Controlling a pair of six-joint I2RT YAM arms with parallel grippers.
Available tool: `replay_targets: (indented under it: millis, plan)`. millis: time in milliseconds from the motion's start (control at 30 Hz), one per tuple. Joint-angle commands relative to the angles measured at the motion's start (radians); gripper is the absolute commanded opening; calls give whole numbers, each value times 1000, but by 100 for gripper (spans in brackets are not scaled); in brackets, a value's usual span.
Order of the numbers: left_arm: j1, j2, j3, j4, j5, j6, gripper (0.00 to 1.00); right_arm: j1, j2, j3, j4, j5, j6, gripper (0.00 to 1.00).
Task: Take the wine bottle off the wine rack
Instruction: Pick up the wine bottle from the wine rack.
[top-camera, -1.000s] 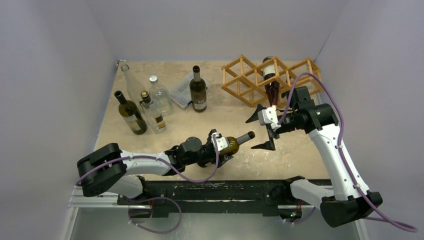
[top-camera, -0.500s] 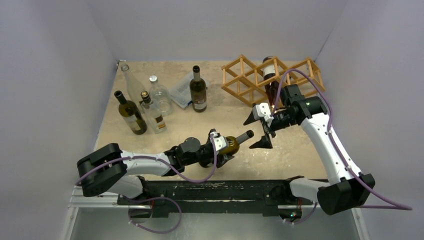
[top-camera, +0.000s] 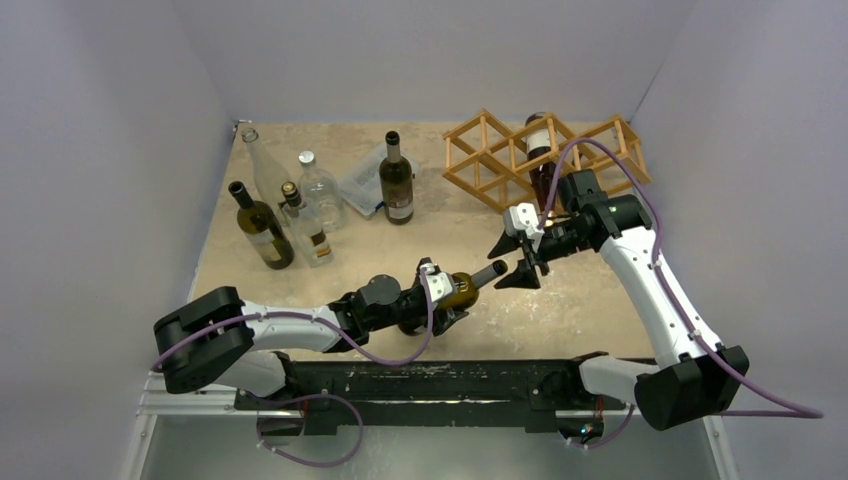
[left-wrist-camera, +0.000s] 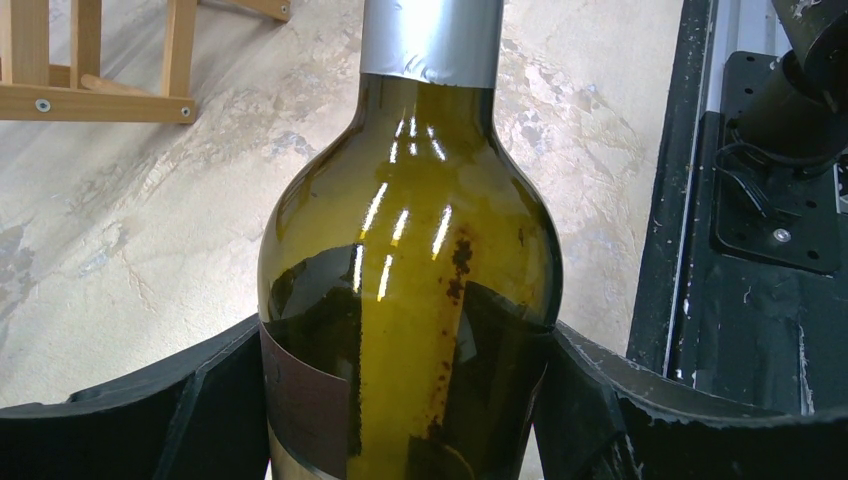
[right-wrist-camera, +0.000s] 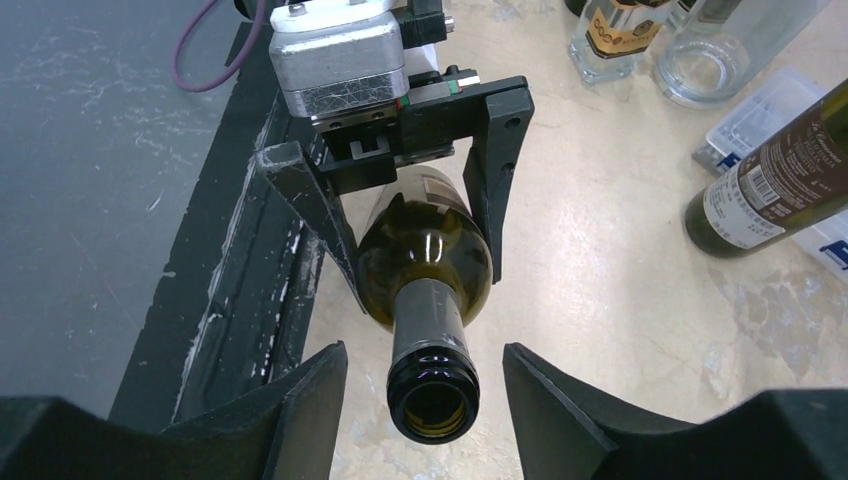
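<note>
A green wine bottle (top-camera: 462, 289) is tilted neck up above the table, and my left gripper (top-camera: 441, 296) is shut on its body. In the left wrist view both black fingers (left-wrist-camera: 215, 395) press the glass (left-wrist-camera: 410, 250) below the shoulder. The silver-capped neck points at my right gripper (top-camera: 503, 264). That gripper (right-wrist-camera: 425, 405) stands open, with the bottle's mouth (right-wrist-camera: 432, 395) between its fingers (right-wrist-camera: 305, 410) and a gap on each side. The wooden wine rack (top-camera: 480, 160) stands at the back right. A second bottle (top-camera: 541, 140) with a white label lies in it, neck down.
Several upright bottles (top-camera: 262, 232) and a dark one (top-camera: 397, 182) stand at the back left, beside a clear plastic box (top-camera: 362, 185). Grey walls close in three sides. The black base rail (top-camera: 440, 385) runs along the near edge.
My right gripper has moved down a little, and its jaws have narrowed. The left gripper and the bottle have stayed in place.
</note>
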Motion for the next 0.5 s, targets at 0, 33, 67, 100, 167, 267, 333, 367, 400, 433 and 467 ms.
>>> replay_targets:
  millis: [0,33,67,100,167,267,333,367,400,433,467]
  plan:
    - [-3,-44,4,157,1,-25,0,1,-12,2,27,-34,26,60]
    - [-2,-43,4,159,0,-25,0,0,-14,0,27,-39,25,57]
    - [-2,-42,3,160,-2,-25,0,1,-16,0,27,-41,23,53]
    - [-2,-41,1,163,-3,-25,0,1,-16,-1,27,-42,21,48]
    - [-2,-41,-1,172,-7,-51,0,2,-18,-2,29,-40,20,38]
    - [-3,-42,-2,174,-14,-65,0,3,-21,3,26,-44,18,18]
    - [-2,-41,0,174,-17,-78,0,3,-22,24,10,-57,14,8]
    - [-2,-40,4,170,-17,-86,0,3,-22,39,-6,-64,12,4]
    - [-3,-39,11,159,-17,-95,0,3,-22,57,-14,-68,17,0]
    - [-2,-36,17,149,-18,-106,8,3,-22,75,-7,-64,38,0]
    - [-2,-32,23,141,-19,-119,18,3,-22,91,8,-53,74,0]
